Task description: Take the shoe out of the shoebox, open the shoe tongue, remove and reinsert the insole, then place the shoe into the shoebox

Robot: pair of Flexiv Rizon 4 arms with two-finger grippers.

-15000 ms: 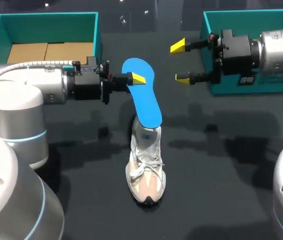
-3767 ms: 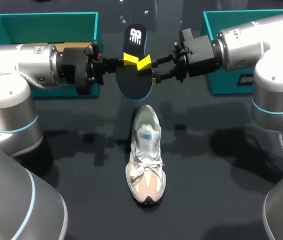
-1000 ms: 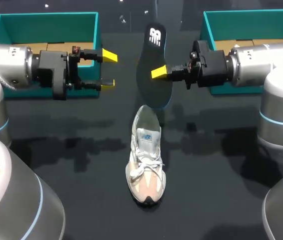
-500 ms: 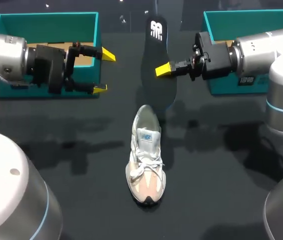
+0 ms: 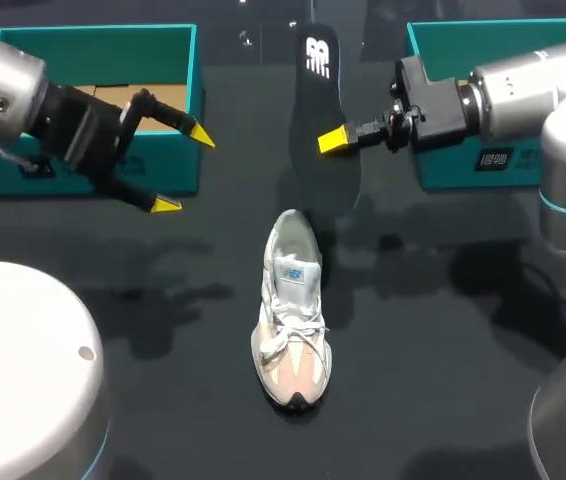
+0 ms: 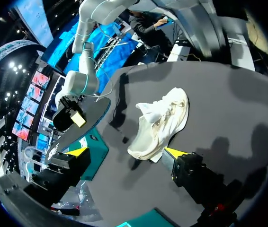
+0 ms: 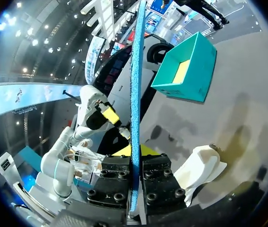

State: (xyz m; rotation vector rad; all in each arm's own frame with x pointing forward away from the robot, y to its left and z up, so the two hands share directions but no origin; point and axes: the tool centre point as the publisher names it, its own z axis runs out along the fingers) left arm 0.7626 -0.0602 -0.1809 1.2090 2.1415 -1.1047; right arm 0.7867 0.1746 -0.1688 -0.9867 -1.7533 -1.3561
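The shoe [image 5: 291, 320] is outside both boxes. It stands on its sole in the middle of the dark counter [image 5: 443, 330], pale with a beige toe, toe toward the near edge and heel toward the far side. Its laces lie loose across the top and the tongue stands up.

The insole [image 5: 323, 120] is out of the shoe and held fairly flat, at a tilt, above the counter, just beyond the heel. Its black face with a white mark is turned toward the head view. Its near end looks close to the heel opening in the head view, but the two do not touch.

The right end effector [image 5: 338, 140] comes in from the right and pinches the insole at about mid-length. In the right wrist view the insole [image 7: 135, 94] is seen edge-on, a thin blue line clamped between the two black finger blocks. The shoe [image 7: 198, 170] sits lower and to one side of them.

The left end effector [image 5: 183, 170] hangs over the counter at the left with its yellow tips spread wide and nothing between them, well apart from the insole. In its wrist view the shoe [image 6: 165, 120] lies ahead, between the spread tips but apart from both.

Two teal shoeboxes sit at the far side. The left shoebox [image 5: 93, 32] shows brown card in its bottom, and the right shoebox [image 5: 493, 27] is partly hidden behind the right arm.
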